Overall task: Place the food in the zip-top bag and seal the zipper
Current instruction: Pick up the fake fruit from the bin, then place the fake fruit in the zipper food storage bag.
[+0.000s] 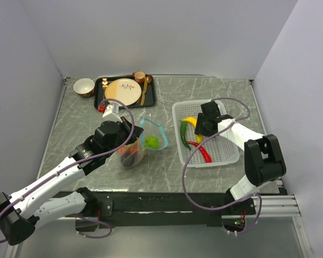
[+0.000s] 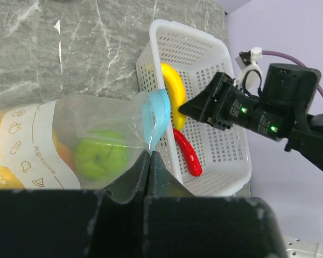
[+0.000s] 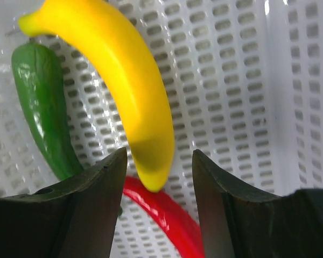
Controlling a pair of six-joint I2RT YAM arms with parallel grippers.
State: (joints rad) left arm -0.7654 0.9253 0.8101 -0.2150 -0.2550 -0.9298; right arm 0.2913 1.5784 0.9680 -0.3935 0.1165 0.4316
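The clear zip-top bag (image 1: 145, 141) lies mid-table with its teal-blue zipper (image 1: 153, 126) mouth held open toward the basket. My left gripper (image 2: 149, 156) is shut on the zipper strip (image 2: 156, 115). A lime-green ball (image 2: 99, 156) and orange food are inside the bag. My right gripper (image 3: 157, 161) is open, low in the white basket (image 1: 220, 153), its fingers straddling the tip of the yellow banana (image 3: 132, 91). The green pepper (image 3: 43, 107) lies left of it, the red chilli (image 3: 167, 220) below. Banana (image 1: 189, 120), pepper (image 1: 184, 134) and chilli (image 1: 203, 151) also show from above.
A black tray (image 1: 151, 99) at the back holds a beige-and-orange plate (image 1: 122, 90), a cup (image 1: 139, 77) and cutlery. A small bowl (image 1: 84, 86) stands left of it. Walls close in on three sides.
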